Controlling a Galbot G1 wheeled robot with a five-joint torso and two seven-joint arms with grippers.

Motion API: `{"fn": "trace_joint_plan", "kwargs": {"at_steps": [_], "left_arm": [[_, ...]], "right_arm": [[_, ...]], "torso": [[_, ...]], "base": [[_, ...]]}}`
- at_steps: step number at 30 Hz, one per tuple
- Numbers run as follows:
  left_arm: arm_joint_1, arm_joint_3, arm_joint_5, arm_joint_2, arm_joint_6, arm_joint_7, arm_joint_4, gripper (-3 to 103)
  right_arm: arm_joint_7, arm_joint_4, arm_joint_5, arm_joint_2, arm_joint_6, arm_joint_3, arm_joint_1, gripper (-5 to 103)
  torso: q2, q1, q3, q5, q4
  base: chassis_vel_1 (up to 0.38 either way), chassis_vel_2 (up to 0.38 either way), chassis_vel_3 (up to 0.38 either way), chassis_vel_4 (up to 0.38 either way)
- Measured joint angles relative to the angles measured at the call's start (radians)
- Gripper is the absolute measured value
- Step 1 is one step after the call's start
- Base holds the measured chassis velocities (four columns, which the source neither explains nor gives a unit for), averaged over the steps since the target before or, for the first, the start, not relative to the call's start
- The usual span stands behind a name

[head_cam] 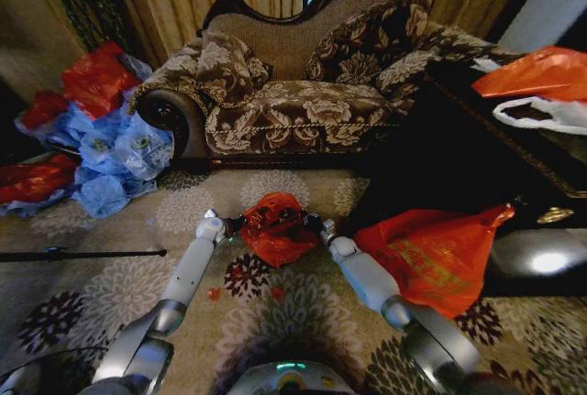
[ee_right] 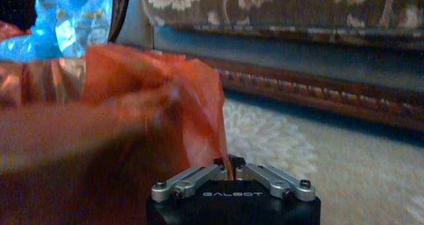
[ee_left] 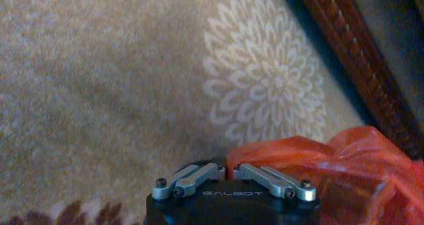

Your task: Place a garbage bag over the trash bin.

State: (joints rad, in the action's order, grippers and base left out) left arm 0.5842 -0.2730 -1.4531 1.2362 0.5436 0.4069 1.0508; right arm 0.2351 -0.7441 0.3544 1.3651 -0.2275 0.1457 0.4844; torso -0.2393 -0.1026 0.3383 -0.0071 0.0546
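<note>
Head view: left pincer [head_cam: 229, 224] and right pincer [head_cam: 322, 227] both clamped on garbage bag [head_cam: 277, 227], holding opposite edges.

Shiny crinkled plastic garbage bag [head_cam: 277, 227], matt woven carpet [head_cam: 303, 303], brocade cloth sofa [head_cam: 303, 93], brushed-metal fingers [ee_left: 265, 178]

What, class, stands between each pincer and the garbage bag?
Nothing visible. The left pincer and right pincer each grip an edge of the garbage bag, which is stretched between them above the carpet.
</note>
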Motion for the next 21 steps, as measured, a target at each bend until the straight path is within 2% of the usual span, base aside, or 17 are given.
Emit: {"fn": "trace_joint_plan", "kwargs": {"at_steps": [11, 17, 21], "left_arm": [[0.023, 0.031, 0.01, -0.005, 0.001, -0.013, 0.013, 0], [0.017, 0.018, 0.016, -0.013, -0.008, -0.011, 0.037, 0], [-0.009, 0.01, 0.021, -0.016, -0.021, -0.013, 0.017, 0]], "right_arm": [[0.018, -0.025, -0.017, -0.032, -0.009, -0.004, 0.061, 0], [-0.011, 0.014, -0.007, 0.013, -0.029, -0.012, 0.029, 0], [-0.026, 0.043, -0.006, 0.036, -0.011, -0.015, -0.008, 0]], "torso": [[0.0, 0.0, 0.0, 0.0, 0.0001], [0.0, 0.0, 0.0, -0.0001, 0.0], [0.0, 0.0, 0.0, 0.0, -0.0004]], "base": [[0.0, 0.0, 0.0, 0.0], [0.0, 0.0, 0.0, 0.0], [0.0, 0.0, 0.0, 0.0]]}}
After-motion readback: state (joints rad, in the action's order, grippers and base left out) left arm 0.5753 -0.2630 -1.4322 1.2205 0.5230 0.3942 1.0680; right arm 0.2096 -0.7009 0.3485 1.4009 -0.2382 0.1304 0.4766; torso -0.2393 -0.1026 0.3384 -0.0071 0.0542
